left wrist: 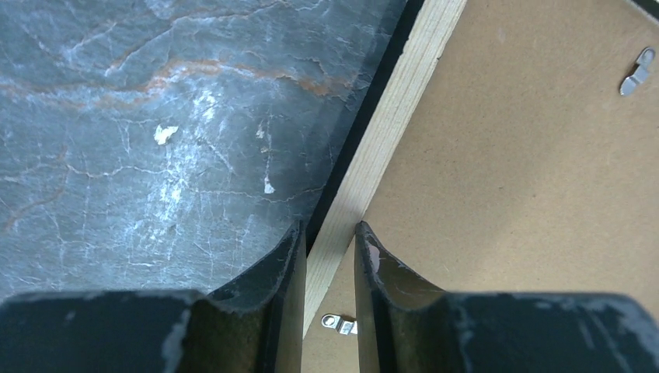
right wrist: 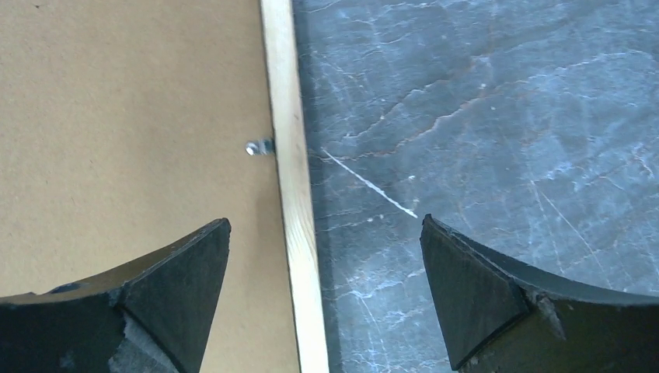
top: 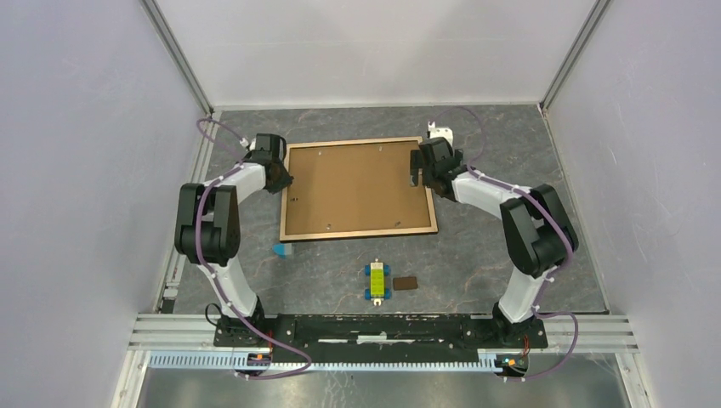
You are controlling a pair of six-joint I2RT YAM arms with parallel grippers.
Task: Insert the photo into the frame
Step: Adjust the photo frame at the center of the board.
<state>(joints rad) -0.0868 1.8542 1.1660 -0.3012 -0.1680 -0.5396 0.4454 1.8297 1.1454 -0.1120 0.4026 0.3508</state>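
- The frame (left wrist: 396, 116) lay back-up mid-desk (top: 510, 170), at 12 o'clock from the arm bases. A brown backing board (top: 357, 187) filled it, with a metal clip (right wrist: 260, 147) at the rail.
- The photo showed in no view. It was judged to sit under the board, unconfirmed.
- The left hand (left wrist: 329, 233) was at the frame's 9 o'clock rail, clamped on the tan wood with one finger outside and one on the board side, probably to keep the frame from sliding.
- The right hand (right wrist: 326, 221) hung over the 3 o'clock rail, spread wide and straddling it without contact, holding nothing.
- Judged: the clips were probably the next concern.
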